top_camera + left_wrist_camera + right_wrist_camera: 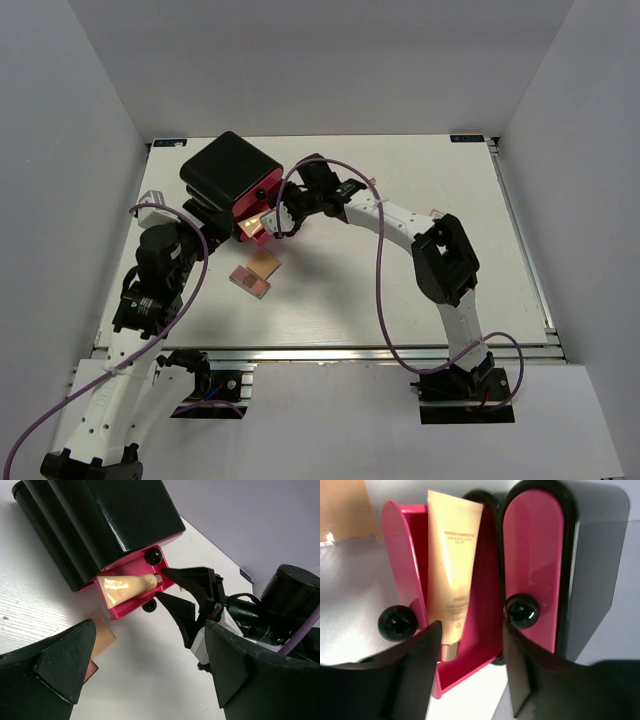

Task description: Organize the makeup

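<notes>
Beige tube [451, 565] lies in the pink drawer [400, 555] before the half-open, empty right claw [472, 627]; palettes [251, 281] nearby wait on the counter [400, 300].

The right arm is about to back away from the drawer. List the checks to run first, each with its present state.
1. Beige tube lies inside the open pink drawer: ok.
2. Right gripper jaws apart beside the tube's cap: ok; touching, cannot tell.
3. Left gripper open and empty: ok.
4. Neighbouring drawer shut: ok.
5. Palettes put away: not ok, on the table.
</notes>
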`<state>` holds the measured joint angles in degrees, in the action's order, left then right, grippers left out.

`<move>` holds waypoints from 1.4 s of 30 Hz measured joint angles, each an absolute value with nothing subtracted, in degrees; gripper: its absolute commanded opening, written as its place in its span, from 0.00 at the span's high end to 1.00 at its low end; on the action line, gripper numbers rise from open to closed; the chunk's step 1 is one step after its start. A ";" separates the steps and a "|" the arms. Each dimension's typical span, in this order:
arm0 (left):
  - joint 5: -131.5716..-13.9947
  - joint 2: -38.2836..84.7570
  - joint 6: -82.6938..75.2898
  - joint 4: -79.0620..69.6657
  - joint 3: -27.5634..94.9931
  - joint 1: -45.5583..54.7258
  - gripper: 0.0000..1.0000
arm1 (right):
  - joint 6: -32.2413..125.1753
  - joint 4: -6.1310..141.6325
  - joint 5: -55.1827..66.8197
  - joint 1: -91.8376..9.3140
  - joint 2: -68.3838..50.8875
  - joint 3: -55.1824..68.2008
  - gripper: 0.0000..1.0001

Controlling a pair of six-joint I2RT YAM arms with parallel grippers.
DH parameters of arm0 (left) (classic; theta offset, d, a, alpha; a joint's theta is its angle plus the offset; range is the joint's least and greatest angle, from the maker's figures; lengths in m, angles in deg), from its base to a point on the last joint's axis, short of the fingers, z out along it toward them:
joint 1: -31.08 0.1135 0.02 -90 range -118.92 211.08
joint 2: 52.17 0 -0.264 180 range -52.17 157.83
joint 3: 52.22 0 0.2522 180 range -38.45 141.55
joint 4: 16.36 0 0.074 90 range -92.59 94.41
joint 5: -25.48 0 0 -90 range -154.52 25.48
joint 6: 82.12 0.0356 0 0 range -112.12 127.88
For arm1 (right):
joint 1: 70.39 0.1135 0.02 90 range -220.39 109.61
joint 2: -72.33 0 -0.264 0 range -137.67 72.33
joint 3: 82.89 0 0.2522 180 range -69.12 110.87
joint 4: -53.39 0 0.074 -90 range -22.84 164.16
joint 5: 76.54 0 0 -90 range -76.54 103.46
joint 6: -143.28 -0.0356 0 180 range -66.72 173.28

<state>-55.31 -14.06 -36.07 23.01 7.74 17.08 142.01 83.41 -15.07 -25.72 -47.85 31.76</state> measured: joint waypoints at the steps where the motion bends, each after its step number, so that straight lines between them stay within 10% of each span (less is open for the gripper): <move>1: -55.24 -14.15 -36.09 23.10 7.74 17.08 0.02 | 142.80 83.54 -14.75 -25.75 -48.15 31.95 0.37; 11: -54.83 -14.48 -36.11 23.10 7.74 17.08 0.02 | 135.96 81.05 -13.24 -27.30 -47.78 32.24 0.43; 14: -54.85 -14.35 -36.11 23.01 7.74 17.08 0.02 | 129.38 79.41 -14.48 -29.20 -45.77 31.93 1.00; 17: -54.89 -14.06 -36.17 22.57 7.65 17.08 0.05 | 118.89 75.56 -15.12 -32.11 -40.98 28.35 1.00; 23: -56.31 -12.23 -37.33 22.27 6.67 17.08 0.56 | 88.31 72.26 -10.83 -40.81 -44.13 36.83 1.00; 26: -58.00 -10.59 -38.01 22.25 5.47 17.08 0.63 | 72.75 73.94 -5.17 -45.90 -51.89 45.81 0.47; 29: -59.62 -9.54 -39.13 22.38 3.65 17.08 0.57 | 63.06 76.02 -1.79 -50.01 -54.30 43.08 0.14; 42: -60.71 -9.54 -40.66 22.88 1.77 17.08 0.43 | 128.68 95.45 -12.47 -50.73 -60.77 50.18 0.27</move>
<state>-60.71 -9.54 -40.66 22.88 1.77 17.08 128.68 95.45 -12.47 -50.73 -60.77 50.18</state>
